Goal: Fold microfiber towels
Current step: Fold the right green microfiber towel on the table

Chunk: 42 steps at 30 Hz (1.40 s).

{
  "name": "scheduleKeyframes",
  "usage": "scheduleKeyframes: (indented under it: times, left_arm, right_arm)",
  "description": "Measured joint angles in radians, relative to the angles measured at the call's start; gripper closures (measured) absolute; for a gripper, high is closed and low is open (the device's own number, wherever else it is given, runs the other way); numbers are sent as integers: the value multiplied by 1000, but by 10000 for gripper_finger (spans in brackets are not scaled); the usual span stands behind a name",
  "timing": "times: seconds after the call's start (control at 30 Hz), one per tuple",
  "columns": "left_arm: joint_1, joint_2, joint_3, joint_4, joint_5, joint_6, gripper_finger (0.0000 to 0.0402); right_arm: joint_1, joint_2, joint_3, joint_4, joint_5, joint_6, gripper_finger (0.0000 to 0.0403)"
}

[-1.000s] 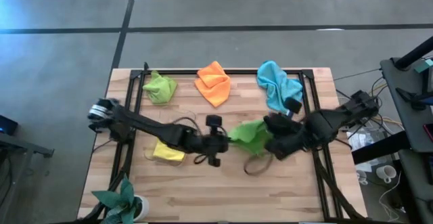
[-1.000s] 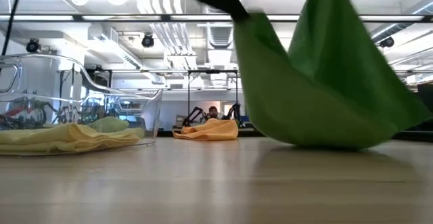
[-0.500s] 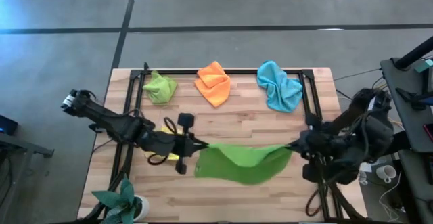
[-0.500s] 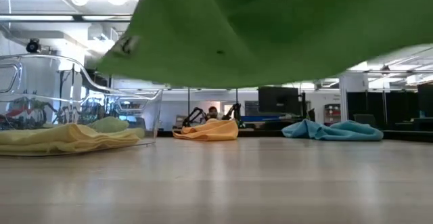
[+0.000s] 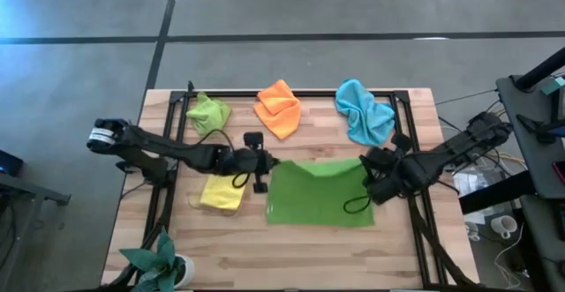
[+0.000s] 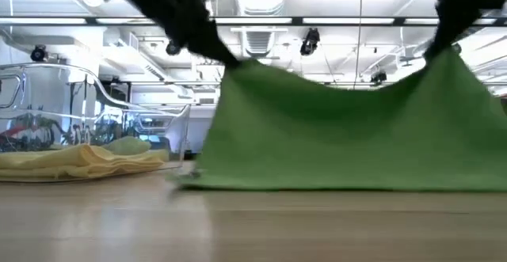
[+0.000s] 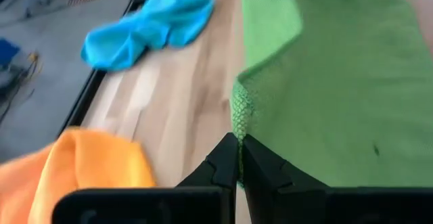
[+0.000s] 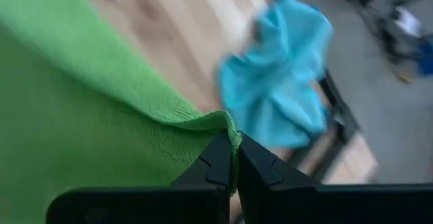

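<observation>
A: Cloth first, since it sits nearest the front edge. The darker green towel (image 5: 320, 192) lies spread over the middle of the tabletop (image 5: 291, 261), its near edge resting on the wood and its far edge lifted.

B: And who has hold of it?

A: Both arms. The left pincer (image 7: 239, 158) is closed tight on one far corner of the green cloth, and the right pincer (image 8: 234, 158) is pinched shut on the other far corner. In the low view the cloth hangs like a curtain between the two.

B: So which step is this?

A: It looks like the laying-out step, the towel stretched flat before the first fold. The next move would call for both pincers to carry the held edge together toward the front, level and at the same pace, so the far edge lands on the near edge without bunching.

B: What about the others?

A: The yellow towel (image 5: 220, 195) lies folded just beside the left arm. Farther back, in a row along the far edge, sit the lime green towel (image 5: 207, 114), the orange towel (image 5: 279, 107) and the light blue towel (image 5: 364, 112), all crumpled and apparently waiting their turn.
</observation>
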Motion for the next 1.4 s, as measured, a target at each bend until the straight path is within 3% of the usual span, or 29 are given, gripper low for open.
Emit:
scheduleKeyframes:
  times: [0.13,0.27,0.37,0.5,0.77,1.17,1.4]
  left_arm:
    - [73,15,-12,16,104,46,402]
    - [91,16,1,27,208,78,402]
    - [88,18,-20,11,239,78,402]
    - [61,34,-57,18,362,74,402]
    - [-4,103,-76,17,401,79,402]
    - [-35,233,-70,124,512,21,402]
    - [-38,241,-72,121,545,-4,402]
  right_arm:
    - [-67,-23,-105,16,1,-56,394]
    - [-83,-41,-150,147,-8,-147,394]
    - [-77,-44,-192,301,-87,-239,394]
    - [-60,-34,-249,424,-202,-284,394]
    - [-33,-25,-266,442,-410,-312,394]
    - [-33,53,-276,499,-420,-338,394]
    - [-33,137,-277,500,-496,-339,385]
